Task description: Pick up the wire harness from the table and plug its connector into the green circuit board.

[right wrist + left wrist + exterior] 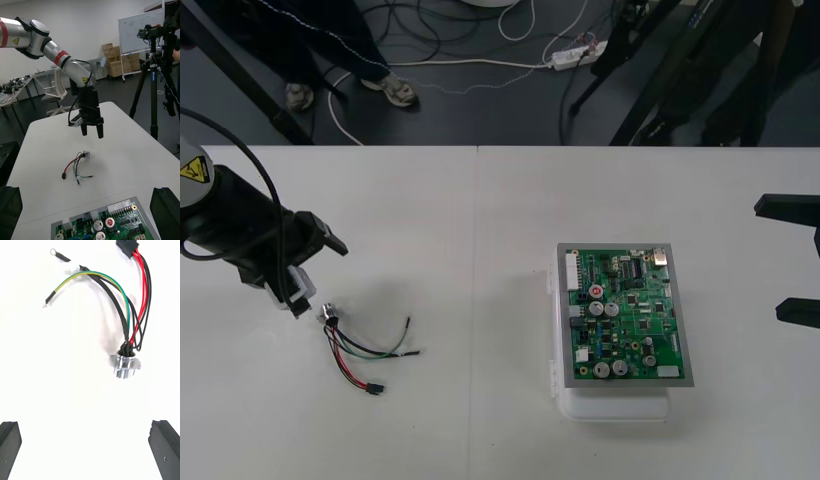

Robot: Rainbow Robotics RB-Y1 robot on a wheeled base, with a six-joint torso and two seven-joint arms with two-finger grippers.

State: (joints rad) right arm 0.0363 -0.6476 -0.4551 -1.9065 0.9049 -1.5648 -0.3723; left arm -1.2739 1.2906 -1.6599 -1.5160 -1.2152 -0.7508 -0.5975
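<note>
Now the left pincer point(92, 132) hangs spread over the wire harness point(358, 352) near the counter's point(480, 430) left edge. Right pincer point(795, 258), also spread, sits at the opposite edge.

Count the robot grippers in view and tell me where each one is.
2. The left gripper hangs open just above the wire harness, near its socket end. The right gripper stands open at its own side, to the right of the green circuit board.

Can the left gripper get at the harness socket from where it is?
Probably yes: the left gripper hangs open close above the socket, with nothing between them, and the wires trail away on the table. The right gripper sits far off, past the board.
</note>
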